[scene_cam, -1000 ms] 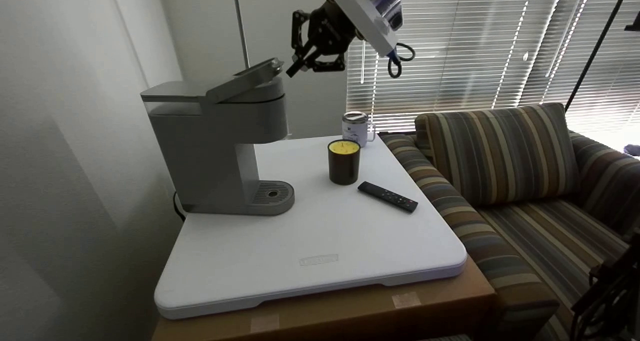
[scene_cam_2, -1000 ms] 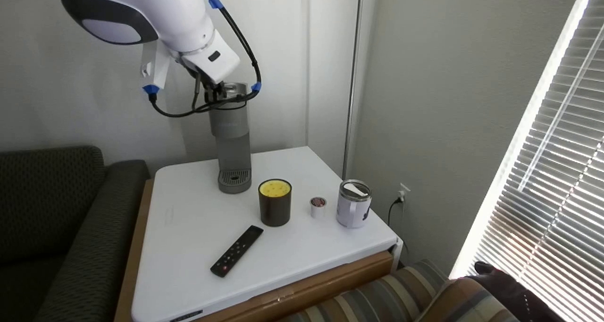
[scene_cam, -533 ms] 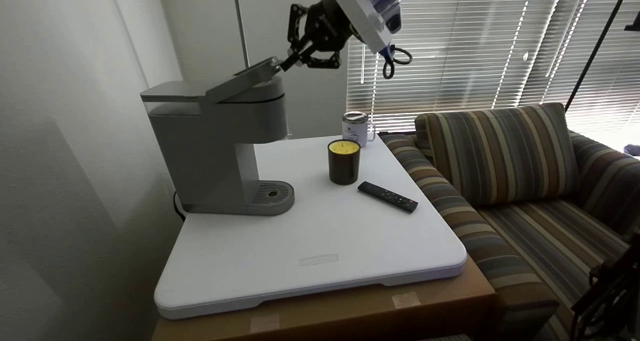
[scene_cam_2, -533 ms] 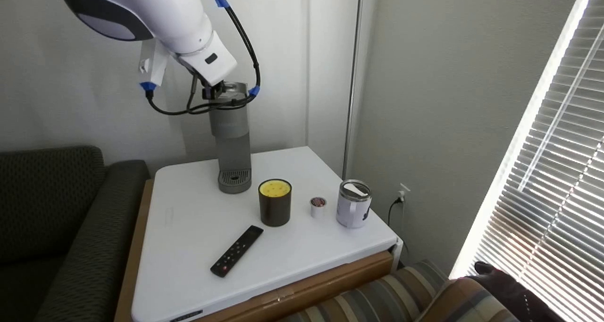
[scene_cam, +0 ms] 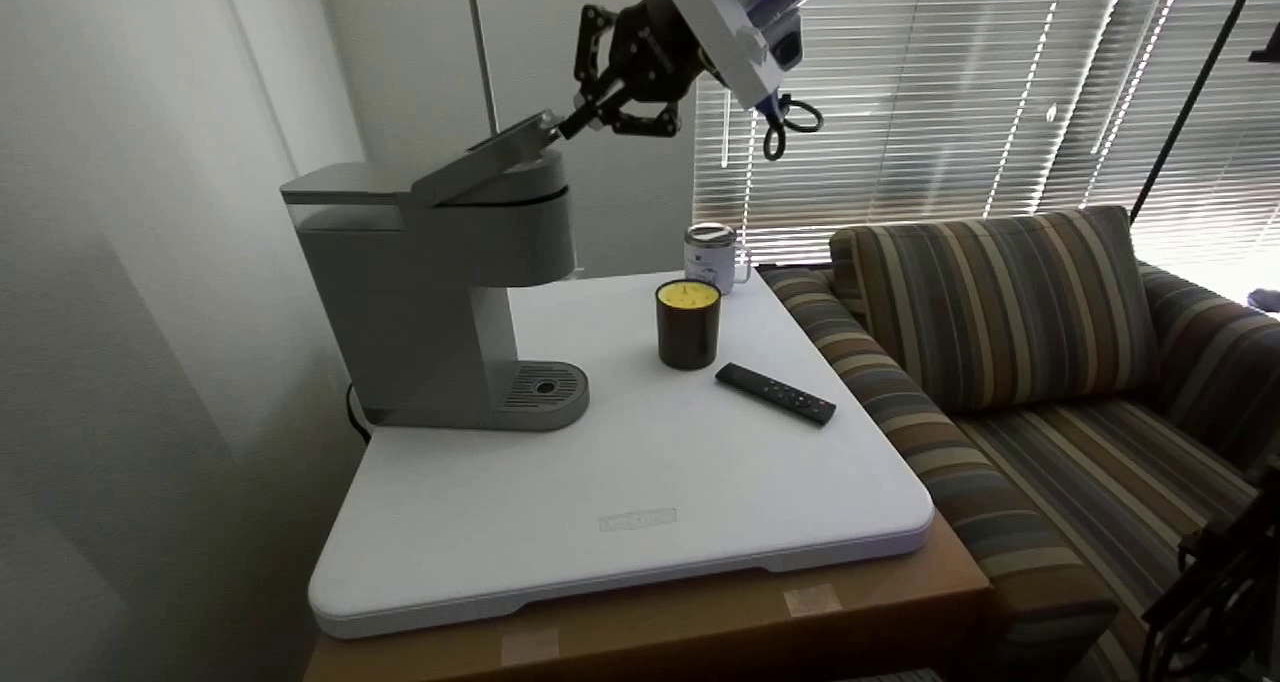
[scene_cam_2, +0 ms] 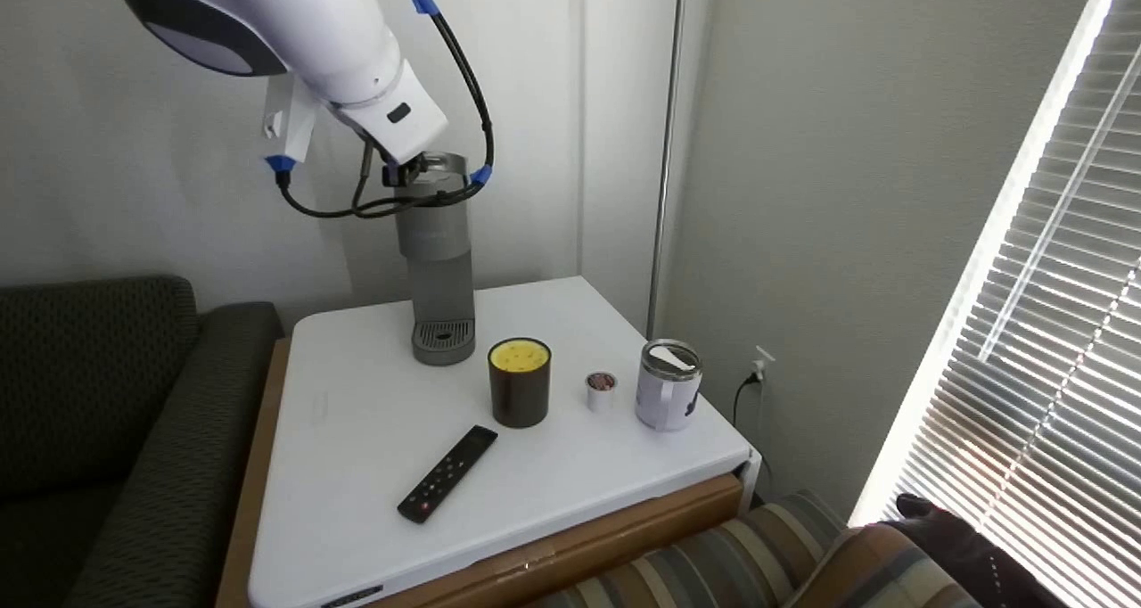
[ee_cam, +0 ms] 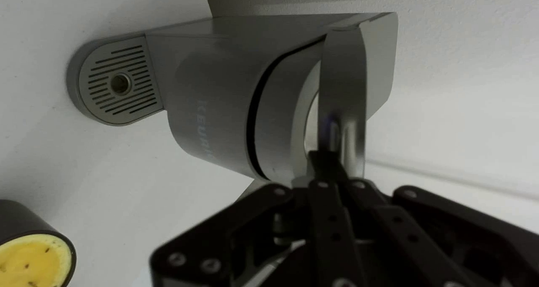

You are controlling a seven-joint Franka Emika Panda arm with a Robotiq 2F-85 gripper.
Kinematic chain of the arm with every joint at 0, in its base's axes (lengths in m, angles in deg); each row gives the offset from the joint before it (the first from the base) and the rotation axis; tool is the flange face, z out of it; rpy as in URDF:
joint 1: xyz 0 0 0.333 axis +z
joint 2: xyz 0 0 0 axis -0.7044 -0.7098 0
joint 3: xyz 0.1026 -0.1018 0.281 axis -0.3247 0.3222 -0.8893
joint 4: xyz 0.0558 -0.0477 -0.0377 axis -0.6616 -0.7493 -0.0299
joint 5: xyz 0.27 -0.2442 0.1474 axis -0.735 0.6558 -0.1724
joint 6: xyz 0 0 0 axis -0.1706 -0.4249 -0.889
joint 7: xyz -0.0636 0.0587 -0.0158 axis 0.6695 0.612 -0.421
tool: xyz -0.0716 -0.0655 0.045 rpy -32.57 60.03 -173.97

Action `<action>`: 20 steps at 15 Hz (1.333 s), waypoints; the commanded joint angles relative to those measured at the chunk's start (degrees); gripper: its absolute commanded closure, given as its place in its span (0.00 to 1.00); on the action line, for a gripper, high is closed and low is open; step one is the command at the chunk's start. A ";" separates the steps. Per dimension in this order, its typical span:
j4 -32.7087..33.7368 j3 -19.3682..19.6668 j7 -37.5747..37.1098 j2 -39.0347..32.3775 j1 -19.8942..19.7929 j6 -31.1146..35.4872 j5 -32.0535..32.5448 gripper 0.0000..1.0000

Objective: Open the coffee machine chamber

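The gray coffee machine stands just ahead of my pincer, most of its body dropping away below the tips. Its lid is tilted up, part raised off the chamber, so I'd call the opening begun but not done. What my next move turns on: the lip is right at the pincer's tips, and the lid's long axis runs from there back and down to the hinged end, away from the pincer. The pincer's fingers are together, with nothing I can see between them. They look to be touching the lip, though I can't tell whether they sit beneath it or only against its front. I'd push up and back over the hinge; too shallow, and the tips could slip off. Below the pincer and well apart from it, the white surface carries a dark jar, a mug, a small pod-like cup between them, and a remote.
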 commanded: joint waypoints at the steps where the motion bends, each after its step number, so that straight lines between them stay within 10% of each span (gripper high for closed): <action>1: 1.90 -0.33 3.42 -0.45 -1.06 -1.59 -2.60 1.00; 20: 2.74 0.84 1.44 -0.18 -0.40 -1.09 3.77 1.00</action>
